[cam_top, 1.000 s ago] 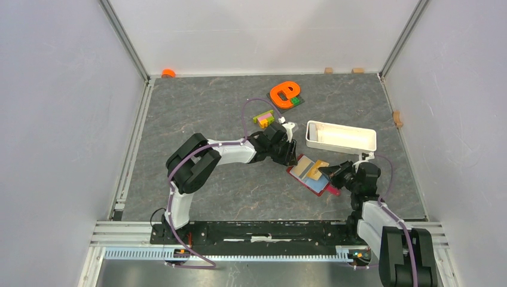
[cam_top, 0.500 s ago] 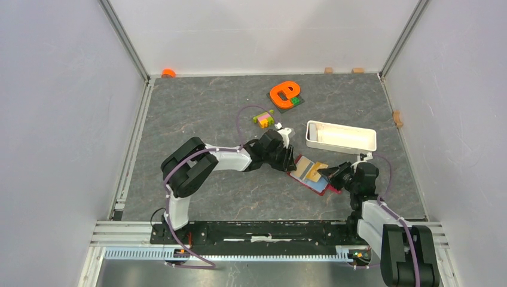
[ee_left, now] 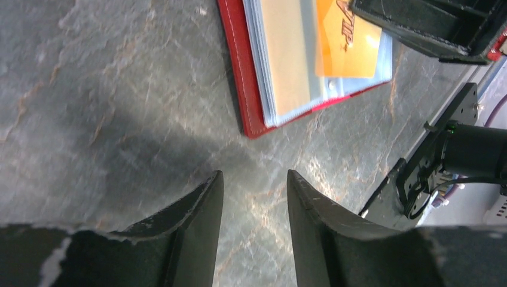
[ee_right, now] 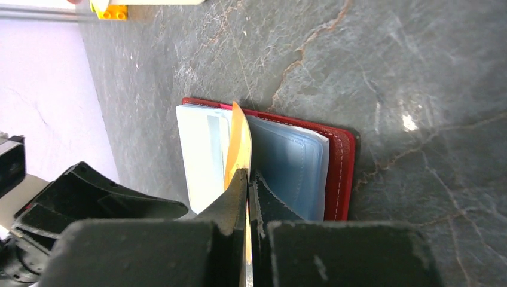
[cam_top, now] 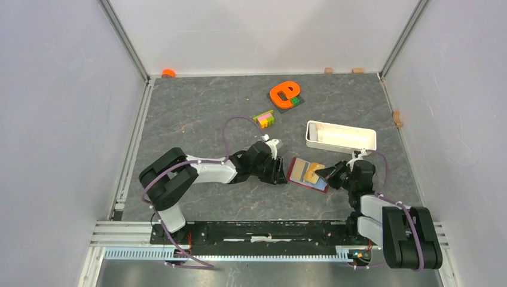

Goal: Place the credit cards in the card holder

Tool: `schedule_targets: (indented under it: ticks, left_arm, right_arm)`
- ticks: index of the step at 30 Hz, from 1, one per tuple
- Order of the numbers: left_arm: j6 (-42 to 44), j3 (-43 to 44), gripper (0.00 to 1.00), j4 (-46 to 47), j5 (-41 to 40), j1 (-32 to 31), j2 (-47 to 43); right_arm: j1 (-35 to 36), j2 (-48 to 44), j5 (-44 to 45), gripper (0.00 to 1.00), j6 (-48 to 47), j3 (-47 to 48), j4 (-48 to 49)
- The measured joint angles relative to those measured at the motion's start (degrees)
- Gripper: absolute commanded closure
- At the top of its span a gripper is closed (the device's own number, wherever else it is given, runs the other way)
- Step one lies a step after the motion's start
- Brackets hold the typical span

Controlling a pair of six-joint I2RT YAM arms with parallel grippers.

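The left gripper (ee_left: 254,179) has backed off the open dark-red leather card holder (cam_top: 297,170) lying on the grey table (cam_top: 197,113), and its fingers are apart and empty. The right gripper (ee_right: 248,179) stays clamped on a thin orange plastic credit card (ee_right: 238,143), standing edge-down among the holder's sleeves. With nothing now steadying the holder, pushing the card in may shove it.

Left gripper (ee_left: 254,177) seemingly half-open, right gripper (ee_right: 249,174) pinched

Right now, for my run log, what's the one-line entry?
right end effector: shut on credit card | card holder: open | left end effector: open
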Motion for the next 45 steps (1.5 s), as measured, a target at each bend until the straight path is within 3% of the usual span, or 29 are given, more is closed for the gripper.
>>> schedule_targets:
  ticks: [9, 14, 20, 31, 45]
  left_arm:
    - [-0.3, -4.3, 0.37, -9.0, 0.0, 1.4, -14.0]
    - [-0.3, -4.6, 0.37, -13.0, -0.1, 2.9, -19.4]
    - [-3.0, -6.9, 0.37, -9.8, 0.0, 3.3, -16.2]
    - [-8.7, -7.6, 0.48, 4.0, 0.5, 3.3, -4.5]
    - [-8.9, -7.4, 0.53, 7.3, 0.7, 3.4, -2.5]
  right_arm:
    - [9.6, 6.7, 0.0, 1.0, -2.1, 1.1, 6.4]
    - [12.7, 7.8, 0.1, 1.0, -1.0, 1.1, 8.6]
    - [14.0, 7.8, -0.2, 1.0, -1.6, 1.1, 8.6]
    - [15.1, 7.1, -2.7, 1.0, -4.3, 1.1, 6.5]
    - [15.3, 9.7, -4.0, 1.0, -5.3, 1.7, 7.5]
